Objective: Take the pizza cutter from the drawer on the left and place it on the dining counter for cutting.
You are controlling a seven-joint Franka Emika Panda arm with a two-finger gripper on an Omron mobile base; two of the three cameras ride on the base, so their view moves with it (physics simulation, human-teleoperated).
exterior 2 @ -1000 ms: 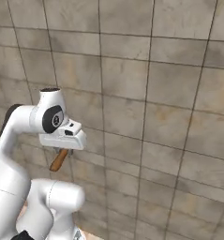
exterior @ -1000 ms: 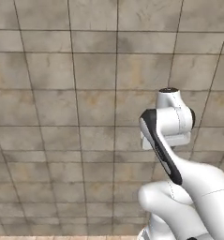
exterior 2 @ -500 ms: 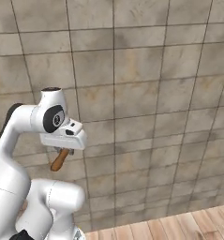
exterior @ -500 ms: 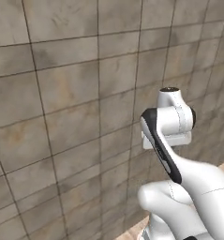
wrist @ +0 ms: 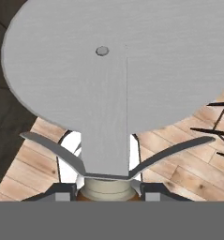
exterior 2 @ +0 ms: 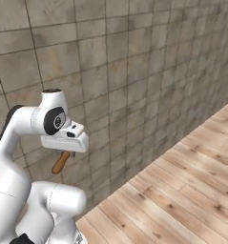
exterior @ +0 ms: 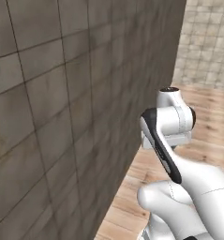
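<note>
One small pizza cutter with grey round wheel and brown handle [wrist: 115, 70] is riding clamped in the pincer [wrist: 106, 190], wheel at 12 o'clock. Carry step is underway, judging; next, base is needing to reach the dining bench, then lower and release.

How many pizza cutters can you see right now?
1. The pizza cutter sits clamped in the gripper, its brown handle poking out below the hand in the right base view. None elsewhere, though others could be hidden.

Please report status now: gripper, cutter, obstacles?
Gripper shut on grey-wheeled, brown-handled pizza cutter. Brown handle hangs below hand. Tiled wall close ahead, wooden floor to the right.
</note>
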